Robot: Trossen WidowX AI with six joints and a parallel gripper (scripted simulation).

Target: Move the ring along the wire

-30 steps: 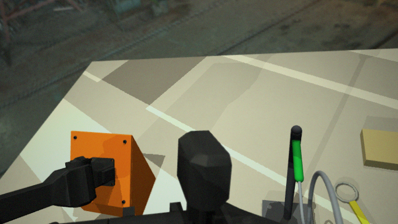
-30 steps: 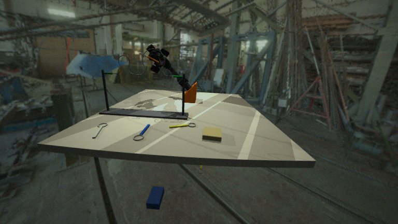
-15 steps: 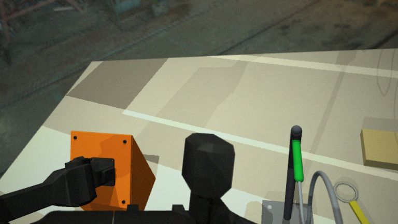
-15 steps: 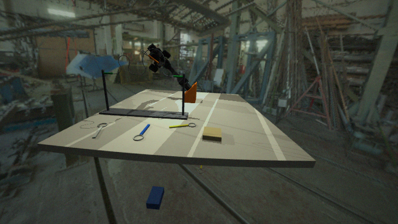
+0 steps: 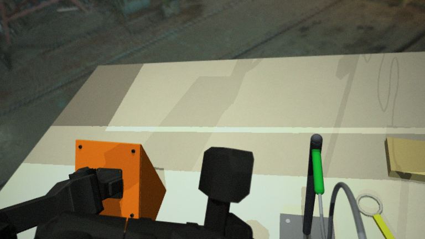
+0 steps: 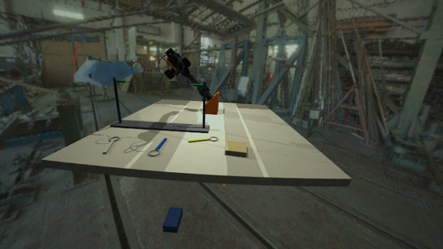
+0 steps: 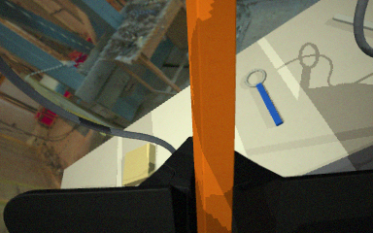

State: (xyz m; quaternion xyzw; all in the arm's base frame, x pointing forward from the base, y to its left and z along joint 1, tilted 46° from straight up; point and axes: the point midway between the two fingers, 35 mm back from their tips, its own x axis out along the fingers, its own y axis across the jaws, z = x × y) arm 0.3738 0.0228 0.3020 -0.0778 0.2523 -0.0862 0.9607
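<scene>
My gripper (image 6: pixel 172 64) (image 7: pixel 199 145) is shut on the orange handle (image 6: pixel 168 61) (image 7: pixel 212 87), held high behind the wire stand. The handle slants up and left in the exterior view. Its ring is only a faint outline at its upper end, by the wire; whether the wire runs through it or touches it is too small to tell. The grey wire (image 6: pixel 151 82) (image 7: pixel 141 134) loops between a left green part (image 6: pixel 120 81) and a right green part (image 6: pixel 198 84) (image 5: pixel 317 172). The left post (image 6: pixel 117 102) and right post (image 6: pixel 203 106) (image 5: pixel 308 211) stand upright.
A dark base (image 6: pixel 160 127) joins the posts. A yellow-handled ring (image 6: pixel 199 140) (image 5: pixel 383 225), a blue-handled ring (image 6: pixel 161 144) (image 7: pixel 269 104), a grey-handled ring (image 6: pixel 108 147) and a yellow block (image 6: pixel 235 147) (image 5: pixel 407 157) (image 7: pixel 137 165) lie on the table.
</scene>
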